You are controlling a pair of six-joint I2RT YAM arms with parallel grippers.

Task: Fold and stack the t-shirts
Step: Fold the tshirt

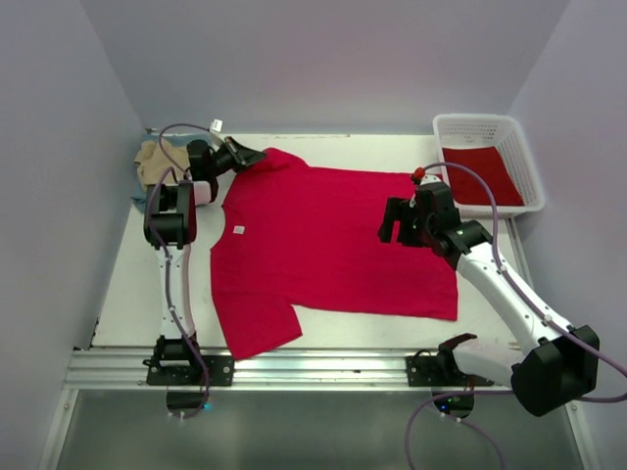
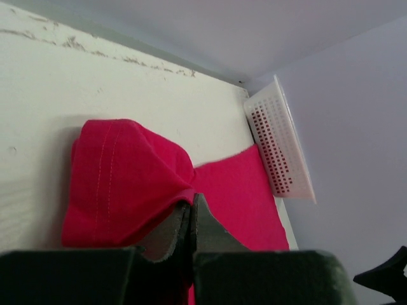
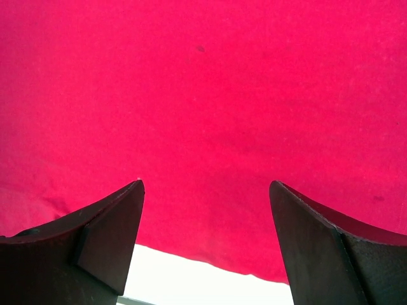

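Note:
A bright red t-shirt (image 1: 323, 245) lies spread flat across the table, its white neck tag (image 1: 238, 230) towards the left. My left gripper (image 1: 257, 157) is at the shirt's far left sleeve. In the left wrist view its jaws (image 2: 191, 202) are pressed together on the sleeve's (image 2: 121, 178) edge, and the cloth bunches up there. My right gripper (image 1: 392, 223) hovers over the right part of the shirt. Its fingers (image 3: 206, 187) stand wide apart above the red cloth (image 3: 203, 95) near its edge, holding nothing. A tan t-shirt (image 1: 155, 162) lies crumpled at the far left corner.
A white lattice basket (image 1: 470, 119) stands at the far right corner with red cloth (image 1: 480, 174) inside; it also shows in the left wrist view (image 2: 280, 146). A strip of bare white table (image 3: 191, 279) lies under the right fingers. Walls close in the table on three sides.

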